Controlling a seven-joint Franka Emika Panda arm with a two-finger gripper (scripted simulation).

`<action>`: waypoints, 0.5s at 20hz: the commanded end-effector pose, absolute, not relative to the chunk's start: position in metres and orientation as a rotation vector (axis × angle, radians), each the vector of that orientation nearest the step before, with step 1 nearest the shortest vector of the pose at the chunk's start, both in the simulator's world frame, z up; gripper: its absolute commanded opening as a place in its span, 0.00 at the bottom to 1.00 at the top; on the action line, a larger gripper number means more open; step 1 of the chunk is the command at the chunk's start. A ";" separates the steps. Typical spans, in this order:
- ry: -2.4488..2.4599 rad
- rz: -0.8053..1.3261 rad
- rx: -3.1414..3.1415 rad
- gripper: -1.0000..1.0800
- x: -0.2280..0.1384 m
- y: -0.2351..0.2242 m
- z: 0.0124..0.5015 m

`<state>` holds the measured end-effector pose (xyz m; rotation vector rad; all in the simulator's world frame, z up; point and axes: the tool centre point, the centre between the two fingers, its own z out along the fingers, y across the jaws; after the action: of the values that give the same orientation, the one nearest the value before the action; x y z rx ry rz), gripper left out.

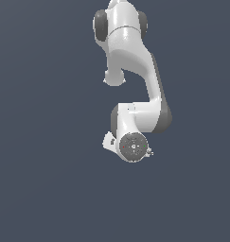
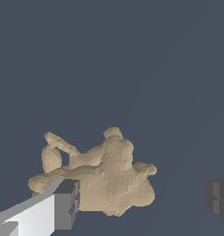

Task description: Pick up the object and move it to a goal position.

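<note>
In the exterior view the white, grey-jointed robot arm (image 1: 135, 94) reaches down over a plain dark blue-grey floor (image 1: 40, 165), seen from above; its round wrist flange covers the gripper and everything under it, so the object cannot be made out there. The wrist view shows the small tan lumpy figure with stubby protrusions (image 2: 104, 177) lying on the floor between the two dark-padded fingers (image 2: 67, 203). The gripper (image 2: 143, 200) is spread wide, released: one pad overlaps the figure's edge, though contact is unclear; the other stands well apart, cut off at the frame's edge.
</note>
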<state>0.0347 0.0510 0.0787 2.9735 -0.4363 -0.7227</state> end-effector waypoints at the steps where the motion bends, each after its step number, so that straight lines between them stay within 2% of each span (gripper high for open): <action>1: -0.463 -0.773 2.952 1.00 0.035 0.052 0.072; 10: -0.538 -0.917 2.884 1.00 0.034 0.055 0.052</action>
<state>0.0352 0.0548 0.0561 2.8976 -0.5268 -0.8915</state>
